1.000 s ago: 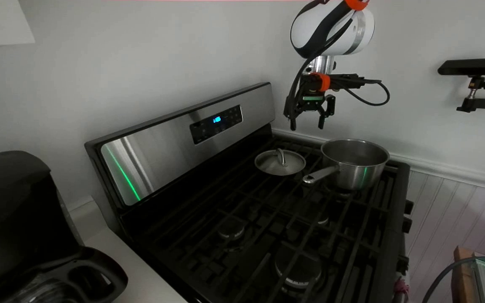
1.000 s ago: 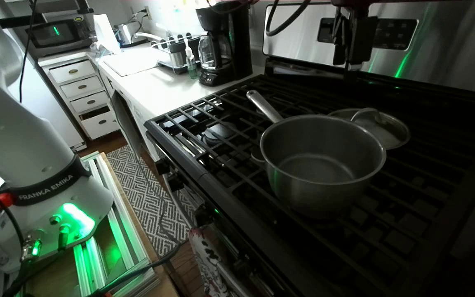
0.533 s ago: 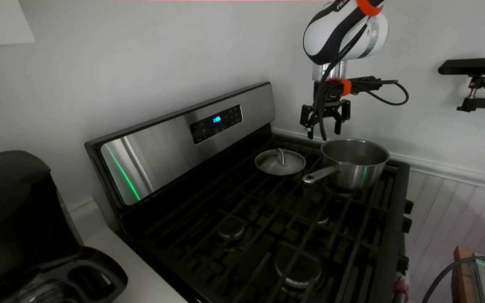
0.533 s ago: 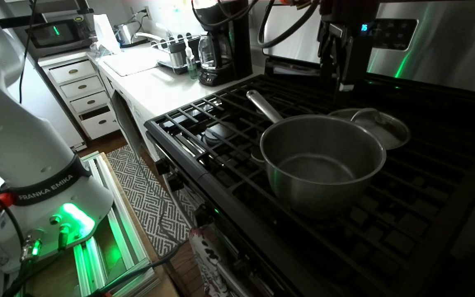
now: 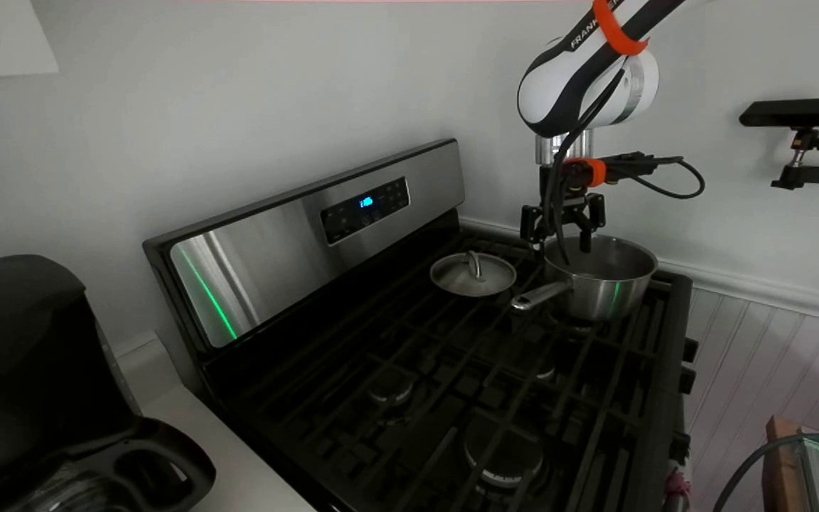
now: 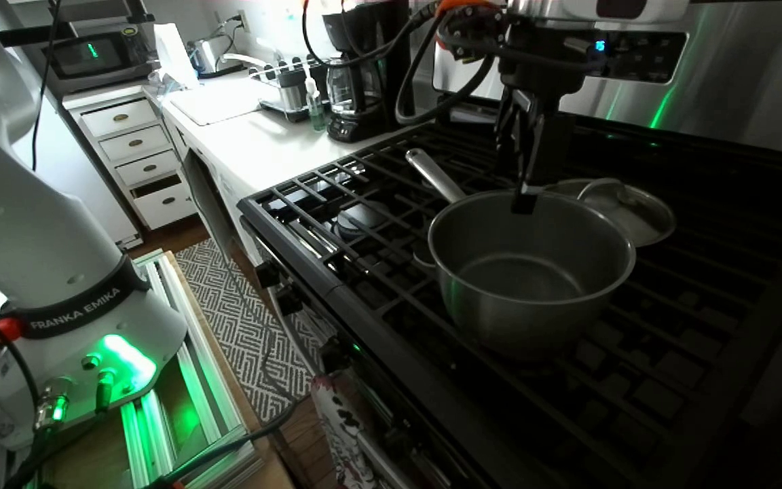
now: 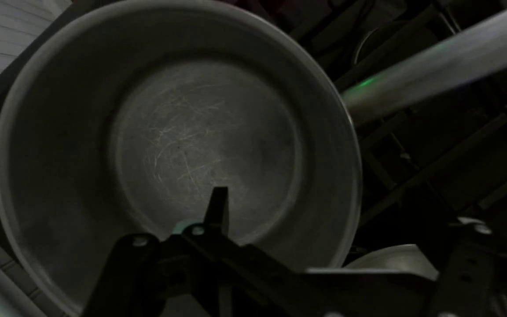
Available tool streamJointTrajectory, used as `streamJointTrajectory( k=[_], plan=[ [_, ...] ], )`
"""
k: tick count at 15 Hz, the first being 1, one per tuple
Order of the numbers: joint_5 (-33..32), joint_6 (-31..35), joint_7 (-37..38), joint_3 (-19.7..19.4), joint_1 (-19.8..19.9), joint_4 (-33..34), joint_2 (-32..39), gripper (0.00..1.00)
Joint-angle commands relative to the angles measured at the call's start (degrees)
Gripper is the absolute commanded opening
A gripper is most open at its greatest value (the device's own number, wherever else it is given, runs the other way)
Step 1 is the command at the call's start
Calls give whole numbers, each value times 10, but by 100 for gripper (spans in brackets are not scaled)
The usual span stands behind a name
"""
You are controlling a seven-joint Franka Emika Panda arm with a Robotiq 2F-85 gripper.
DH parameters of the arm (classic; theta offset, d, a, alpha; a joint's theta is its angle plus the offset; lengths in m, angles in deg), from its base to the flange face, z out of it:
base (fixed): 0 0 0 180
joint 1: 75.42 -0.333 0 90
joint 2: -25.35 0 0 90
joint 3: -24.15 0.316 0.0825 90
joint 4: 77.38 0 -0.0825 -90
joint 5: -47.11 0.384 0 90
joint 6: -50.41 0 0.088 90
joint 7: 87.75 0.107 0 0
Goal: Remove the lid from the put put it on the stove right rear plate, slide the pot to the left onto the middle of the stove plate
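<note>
Taking the middle of the stove (image 5: 445, 370) as clock centre in an exterior view, a black coffee maker (image 5: 25, 355) stands at nine o'clock. The blue display (image 5: 366, 203) glows at eleven on the steel back panel (image 5: 274, 274). At twelve the lid (image 5: 472, 277) lies flat on the stove, its curved grip upward, just beside the pot (image 5: 596, 295). Rightward hangs the gripper (image 5: 561, 247), released, its jaws spread over the pot's rim at its ten o'clock: one finger (image 7: 217, 209) over the inside, the other beyond; whether either touches the pot I cannot tell. The pot sits upright at two o'clock, its handle (image 5: 541, 294) pointing to eight, its scratched bottom visible in the wrist view. Farthest right, also toward two, juts a black bar-shaped device (image 5: 807, 114).
</note>
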Motion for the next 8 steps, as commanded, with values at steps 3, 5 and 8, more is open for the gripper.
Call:
streamJointTrajectory(
  k=[3,5,8],
  plan=[
    [33,40,-3,11,2,-2,27,82],
    [41,46,2,14,1,-1,35,59],
    [46,46,-2,18,0,0,41,38]
  ],
)
